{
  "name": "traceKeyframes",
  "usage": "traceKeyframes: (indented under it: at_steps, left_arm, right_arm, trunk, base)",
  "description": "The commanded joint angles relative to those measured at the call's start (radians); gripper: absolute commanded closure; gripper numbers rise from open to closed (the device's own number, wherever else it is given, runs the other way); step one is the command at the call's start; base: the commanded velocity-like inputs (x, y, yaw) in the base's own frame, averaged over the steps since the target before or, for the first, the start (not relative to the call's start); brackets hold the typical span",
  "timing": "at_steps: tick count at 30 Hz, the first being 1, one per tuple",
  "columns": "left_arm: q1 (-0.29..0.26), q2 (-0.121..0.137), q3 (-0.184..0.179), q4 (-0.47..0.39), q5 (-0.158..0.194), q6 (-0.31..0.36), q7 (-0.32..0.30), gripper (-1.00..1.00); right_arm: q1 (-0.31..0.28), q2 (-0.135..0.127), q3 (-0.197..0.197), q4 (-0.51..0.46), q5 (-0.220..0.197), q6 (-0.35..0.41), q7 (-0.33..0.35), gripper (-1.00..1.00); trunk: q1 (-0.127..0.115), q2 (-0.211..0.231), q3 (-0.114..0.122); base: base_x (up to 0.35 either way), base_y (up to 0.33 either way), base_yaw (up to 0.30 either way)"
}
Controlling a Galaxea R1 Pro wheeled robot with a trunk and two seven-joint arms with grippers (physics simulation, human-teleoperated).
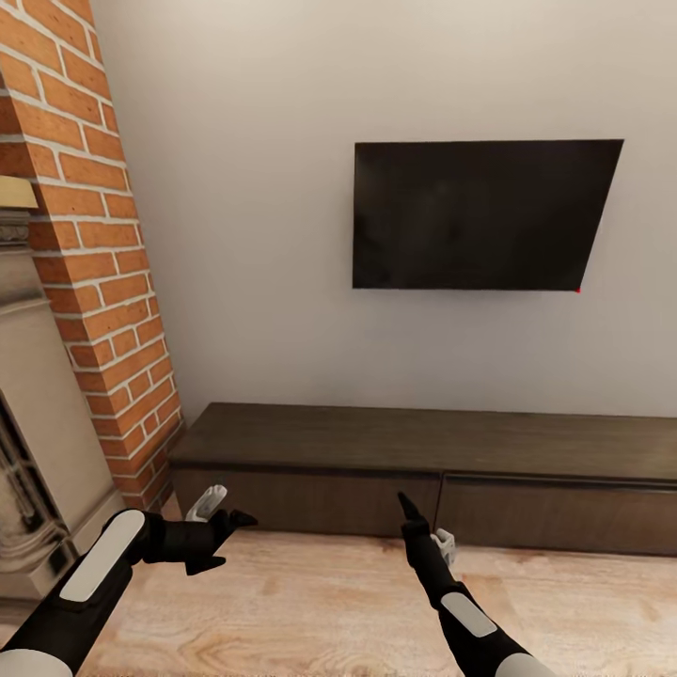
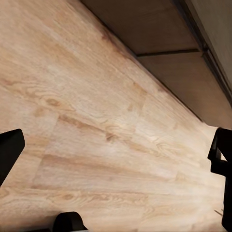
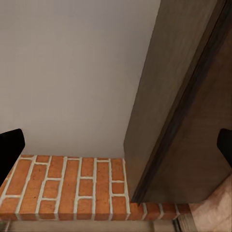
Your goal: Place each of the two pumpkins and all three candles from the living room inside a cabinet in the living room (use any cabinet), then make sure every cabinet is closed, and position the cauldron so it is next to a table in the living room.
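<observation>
The cabinet (image 1: 414, 461) runs long and low along the white wall, dark brown, with both drawer fronts shut flush. My left gripper (image 1: 228, 538) hovers open above the wood floor in front of the cabinet's left end, with nothing between its fingers. My right gripper (image 1: 414, 519) is open and empty too, just before the seam between the two drawer fronts. The left wrist view looks across the floor to the drawer fronts (image 2: 164, 38). In the right wrist view the cabinet's end (image 3: 183, 121) stands beside brick. The pumpkins, candles, cauldron and table are out of view.
A black TV (image 1: 480, 214) hangs on the wall above the cabinet. A red brick column (image 1: 103, 273) and a stone fireplace (image 1: 38, 432) stand close on the left. Light wood floor (image 1: 320, 611) lies between me and the cabinet.
</observation>
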Motion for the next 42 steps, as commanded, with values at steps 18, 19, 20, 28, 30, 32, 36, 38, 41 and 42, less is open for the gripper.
traceKeyframes:
  at_steps: [18, 19, 20, 28, 30, 32, 36, 38, 41, 42]
  left_arm:
    - [-0.001, 0.003, -0.003, -0.001, 0.011, 0.001, 0.009, -1.00]
    - [-0.001, 0.002, -0.004, -0.002, 0.011, 0.001, 0.009, -1.00]
    - [-0.001, 0.002, -0.004, -0.002, 0.011, 0.001, 0.009, -1.00]
    - [-0.001, 0.000, -0.006, -0.003, 0.011, 0.001, 0.009, -1.00]
    - [-0.001, 0.000, -0.006, -0.005, 0.012, 0.001, 0.009, -1.00]
    - [-0.001, 0.000, -0.006, -0.006, 0.012, 0.001, 0.009, -1.00]
    - [-0.001, 0.000, -0.006, -0.008, 0.012, 0.001, 0.009, -1.00]
    - [-0.001, 0.000, -0.006, -0.008, 0.013, 0.001, 0.009, -1.00]
    - [-0.001, -0.001, -0.006, -0.009, 0.013, 0.001, 0.009, -1.00]
    - [-0.001, -0.001, -0.006, -0.009, 0.013, 0.002, 0.009, -1.00]
  right_arm:
    - [-0.001, -0.002, 0.008, -0.005, -0.041, -0.061, 0.020, -1.00]
    - [-0.001, -0.002, 0.008, -0.005, -0.063, -0.059, 0.023, -1.00]
    - [-0.001, -0.002, 0.008, -0.003, -0.081, -0.060, 0.023, -1.00]
    - [-0.001, -0.003, 0.012, 0.002, -0.112, -0.062, -0.016, -1.00]
    - [-0.001, -0.003, 0.010, -0.002, -0.116, -0.059, -0.022, -1.00]
    - [-0.001, -0.002, 0.009, -0.003, -0.121, -0.055, -0.023, -1.00]
    - [-0.001, 0.000, 0.008, -0.006, -0.171, -0.046, -0.023, -1.00]
    - [-0.001, -0.001, 0.009, -0.008, -0.211, -0.032, -0.021, -1.00]
    - [-0.001, -0.001, 0.009, -0.010, -0.253, 0.019, -0.010, -1.00]
    - [-0.001, -0.002, 0.009, -0.010, -0.261, 0.040, 0.003, -1.00]
  trunk:
    - [0.069, -0.127, -0.058]
    - [0.073, -0.134, -0.061]
    - [0.077, -0.141, -0.064]
    - [0.107, -0.197, -0.089]
    - [0.115, -0.211, -0.095]
    - [0.123, -0.225, -0.101]
    - [0.138, -0.253, -0.114]
    - [0.146, -0.267, -0.120]
    - [0.157, -0.288, -0.130]
    - [0.161, -0.295, -0.133]
  base:
    - [0.000, 0.000, 0.000]
    - [0.000, 0.000, 0.000]
    - [0.000, 0.000, 0.000]
    - [0.000, 0.000, 0.000]
    - [0.000, 0.000, 0.000]
    - [0.000, 0.000, 0.000]
    - [0.000, 0.000, 0.000]
    - [0.000, 0.000, 0.000]
    - [0.000, 0.000, 0.000]
    - [0.000, 0.000, 0.000]
